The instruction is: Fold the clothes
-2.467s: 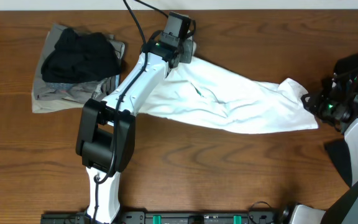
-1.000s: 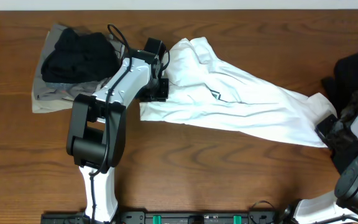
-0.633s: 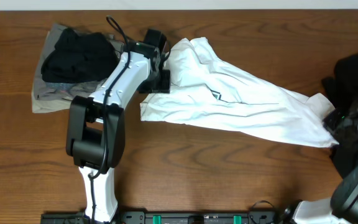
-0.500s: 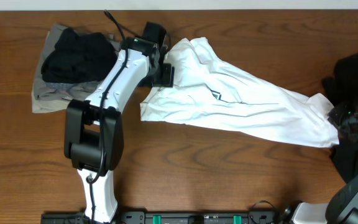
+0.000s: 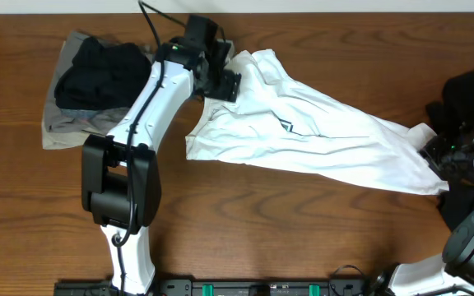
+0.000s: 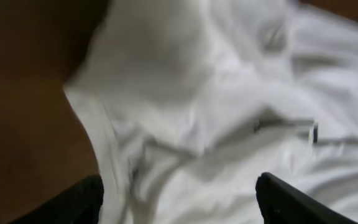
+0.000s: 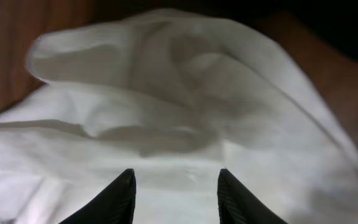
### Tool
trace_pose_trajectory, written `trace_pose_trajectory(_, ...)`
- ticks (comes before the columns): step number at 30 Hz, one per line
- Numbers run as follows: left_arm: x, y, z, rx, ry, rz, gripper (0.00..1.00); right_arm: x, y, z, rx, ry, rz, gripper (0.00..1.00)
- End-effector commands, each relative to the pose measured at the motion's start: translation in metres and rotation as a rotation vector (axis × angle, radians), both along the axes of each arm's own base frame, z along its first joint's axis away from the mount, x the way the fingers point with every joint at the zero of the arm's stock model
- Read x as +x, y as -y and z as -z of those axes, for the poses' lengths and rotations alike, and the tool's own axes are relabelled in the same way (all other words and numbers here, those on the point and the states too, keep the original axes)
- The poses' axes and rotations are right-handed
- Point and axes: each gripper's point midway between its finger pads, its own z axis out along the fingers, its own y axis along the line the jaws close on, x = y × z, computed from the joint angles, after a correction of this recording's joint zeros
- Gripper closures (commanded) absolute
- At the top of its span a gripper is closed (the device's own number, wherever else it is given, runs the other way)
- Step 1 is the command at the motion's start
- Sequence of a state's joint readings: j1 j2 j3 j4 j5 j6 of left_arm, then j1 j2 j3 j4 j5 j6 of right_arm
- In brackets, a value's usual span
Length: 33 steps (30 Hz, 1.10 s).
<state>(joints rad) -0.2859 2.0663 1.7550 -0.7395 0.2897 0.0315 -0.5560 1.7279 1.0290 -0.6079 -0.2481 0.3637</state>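
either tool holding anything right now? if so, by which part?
Nothing is held. The left tool and the right tool both stand open over opposite ends of the white T-shirt, with no cloth pinched.

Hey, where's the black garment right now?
In the overhead view, the black garment lies upper left, on top of the grey-khaki garment, left of the white T-shirt.

Crumpled white fabric T-shirt (image 5: 336,144) is bearing a small dark print (image 5: 287,125), possibly green-grey; bunched black garment (image 5: 105,72); flat grey-khaki cloth (image 5: 66,131); brown wood-grain tabletop (image 5: 303,238).
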Motion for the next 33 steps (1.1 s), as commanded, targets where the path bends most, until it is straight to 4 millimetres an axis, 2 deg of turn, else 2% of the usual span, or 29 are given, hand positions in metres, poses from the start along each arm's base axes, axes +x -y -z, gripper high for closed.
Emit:
trace_pose_trajectory(1,0.023,0.002,-0.032,-0.031,0.133,0.033,0.20,0.020,-0.019,-0.010,0.093,0.137,-0.112,0.59)
trace_pose_trajectory(5,0.045,0.011,-0.042,-0.066,0.225,0.023,0.21,0.029,-0.027,-0.020,0.128,0.206,-0.156,0.57)
trace_pose_trajectory(10,0.070,0.024,-0.039,-0.130,0.272,0.012,0.22,0.035,-0.040,-0.034,0.146,0.288,-0.265,0.56)
trace_pose_trajectory(16,0.105,0.042,-0.028,-0.158,0.278,0.033,0.22,0.040,-0.049,-0.071,0.107,0.413,-0.369,0.53)
trace_pose_trajectory(20,0.125,0.051,-0.001,-0.157,0.251,0.039,0.23,0.038,-0.054,-0.098,0.081,0.470,-0.388,0.52)
trace_pose_trajectory(24,0.130,0.068,0.030,-0.183,0.236,0.072,0.23,0.033,-0.060,-0.113,0.062,0.489,-0.404,0.51)
trace_pose_trajectory(28,0.131,0.087,0.051,-0.187,0.247,0.102,0.24,0.032,-0.067,-0.114,0.069,0.484,-0.419,0.51)
trace_pose_trajectory(33,0.121,0.111,0.078,-0.170,0.235,0.161,0.28,0.031,-0.079,-0.112,0.083,0.469,-0.451,0.51)
